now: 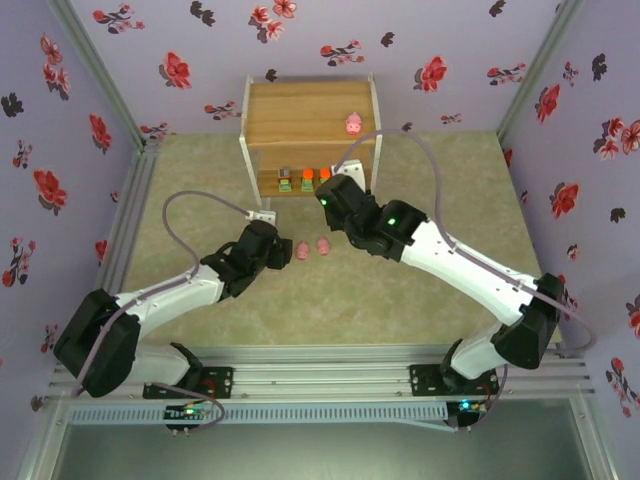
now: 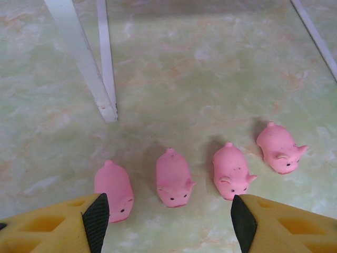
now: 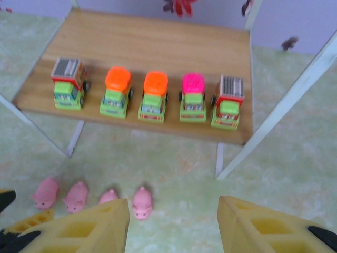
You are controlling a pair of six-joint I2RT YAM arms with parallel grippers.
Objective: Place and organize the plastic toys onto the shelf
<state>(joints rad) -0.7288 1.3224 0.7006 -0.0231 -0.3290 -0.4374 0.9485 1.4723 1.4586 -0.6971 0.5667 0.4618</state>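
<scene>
Several pink pig toys lie in a row on the table, among them one (image 2: 174, 178) centred ahead of my left gripper (image 2: 168, 224), which hovers open just short of them. The same pigs (image 3: 142, 202) show below the shelf's front. Several blocky truck toys (image 3: 153, 97) with orange, pink and grey tops stand in a line on the lower board of the wooden shelf (image 3: 158, 37). One more pig (image 1: 352, 123) sits on the shelf's top board (image 1: 290, 110). My right gripper (image 3: 172, 226) hangs open over bare table in front of the shelf, nothing between its fingers.
White shelf legs (image 2: 84, 68) (image 3: 274, 121) stand close to the pigs and to both grippers. Floral walls (image 1: 80, 120) close in the table at the left, right and back. The left arm's yellow fingertip (image 3: 23, 226) shows beside the pigs in the right wrist view.
</scene>
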